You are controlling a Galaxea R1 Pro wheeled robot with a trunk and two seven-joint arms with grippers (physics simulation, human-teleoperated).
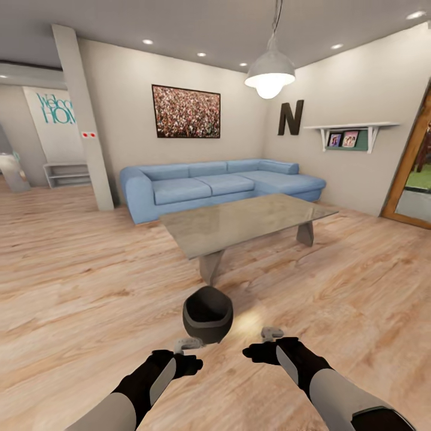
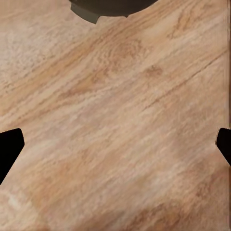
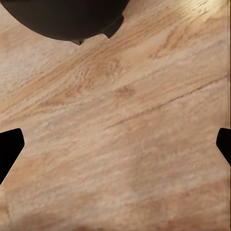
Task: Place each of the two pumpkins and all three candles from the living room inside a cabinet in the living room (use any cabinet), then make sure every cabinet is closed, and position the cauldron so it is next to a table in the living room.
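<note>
Both arms reach forward low over the wooden floor [image 1: 72, 281], the left gripper [image 1: 189, 345] and the right gripper [image 1: 272, 333] held apart on either side of the cauldron's near side, neither touching it. Left wrist view: the gripper's dark fingertips [image 2: 9, 149] sit at opposite edges of the frame, spread wide, with bare floorboards between them. Right wrist view: the fingertips [image 3: 10, 148] are likewise spread wide and hold nothing. Cauldron [image 1: 207, 314]: matte black, upright on the floor, mouth open, just in front of the near leg of the coffee table [image 1: 239, 222]; its rounded underside also appears at the frame edge in each wrist view [image 3: 67, 19] [image 2: 110, 7]. Behind the table: a blue corner sofa [image 1: 209, 185] against the wall, a framed picture [image 1: 186, 111] above it, a pendant lamp [image 1: 270, 73] overhead.
</note>
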